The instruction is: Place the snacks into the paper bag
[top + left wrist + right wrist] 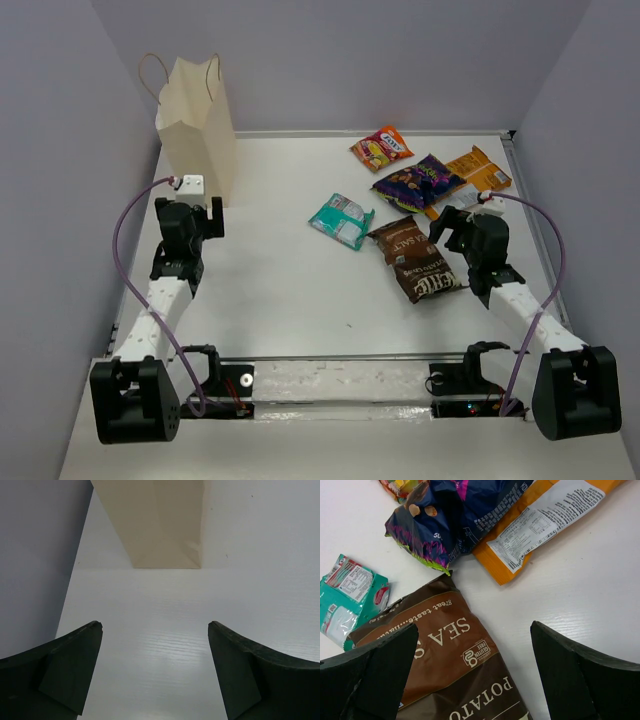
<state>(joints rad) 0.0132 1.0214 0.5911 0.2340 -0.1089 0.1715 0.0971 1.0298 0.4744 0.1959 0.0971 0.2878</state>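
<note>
The bag point(198, 125) stands upright at the table's point(280, 290) far left. The left gripper point(155, 626), jaws wide and empty, faces its base. The teal packet point(341, 220) lies mid-table, with the brown packet point(416, 258) just beside it. Farther back lie the red-orange packet point(381, 148), purple packet point(418, 182) and orange packet point(478, 170), the purple overlapping the orange. The right gripper point(474, 627) hangs wide and empty over the brown packet.

Matt paper bag point(197, 125); glossy crinkled snacks point(418, 257); smooth white table point(270, 280)
</note>
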